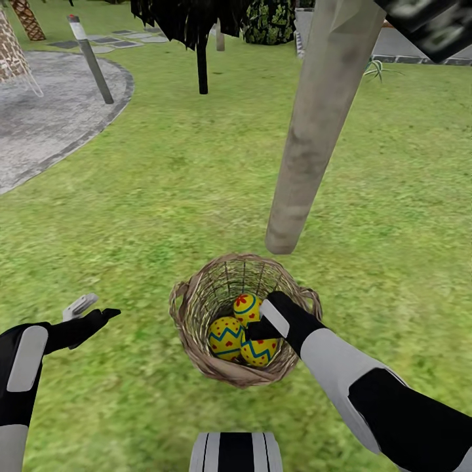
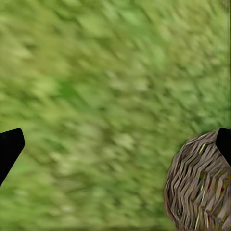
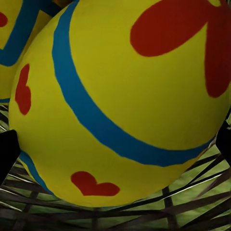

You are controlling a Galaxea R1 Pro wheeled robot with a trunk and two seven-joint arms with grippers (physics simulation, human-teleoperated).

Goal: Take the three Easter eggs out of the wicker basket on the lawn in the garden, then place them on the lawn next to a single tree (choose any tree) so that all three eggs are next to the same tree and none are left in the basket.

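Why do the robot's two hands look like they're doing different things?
The right hand reaches down inside the wicker basket, right at an Easter egg; the left hand hovers over the lawn beside the basket. The left hand is open with nothing between its fingers; the right has an egg between its fingertips. Both are black.

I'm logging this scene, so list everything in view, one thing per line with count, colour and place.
Easter eggs: three, yellow with blue zigzags and red marks, inside the basket.
Wicker basket: one, brown, on the grass just in front of the robot.
Tree: one near, grey-beige trunk, rising right behind the basket.
Second tree: one, dark trunk and leaves, farther back.
Lawn: green with yellowish patches, all around.
Patio: one, grey, far left.
Post: one, grey, leaning at the patio's edge.
Bush: one, dark green, far back.
Left gripper: black fingers, over grass left of the basket.
Right gripper: black, down in the basket at an egg.
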